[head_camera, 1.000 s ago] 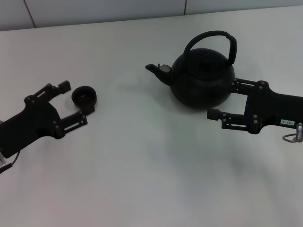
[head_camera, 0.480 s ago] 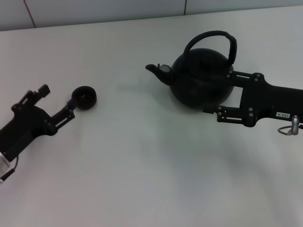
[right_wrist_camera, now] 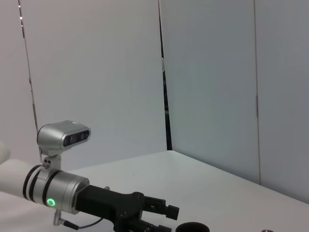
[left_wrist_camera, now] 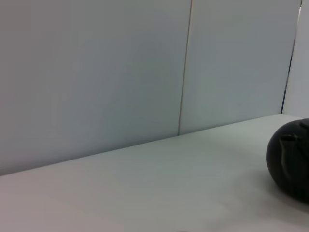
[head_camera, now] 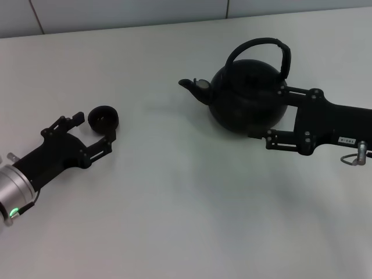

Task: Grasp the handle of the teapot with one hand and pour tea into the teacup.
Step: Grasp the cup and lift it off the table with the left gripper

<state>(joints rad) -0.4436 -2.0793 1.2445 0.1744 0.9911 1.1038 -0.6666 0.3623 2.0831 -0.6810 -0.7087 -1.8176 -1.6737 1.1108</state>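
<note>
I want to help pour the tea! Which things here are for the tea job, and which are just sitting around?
For the job:
teapot
its handle
teacup
right gripper, open beside the teapot
left gripper, open near the teacup

Just there:
white table
wall behind

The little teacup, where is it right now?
In the head view the teacup sits on the white table on the robot's left, just beyond the open fingertips of the left tool, far from the teapot.
</note>
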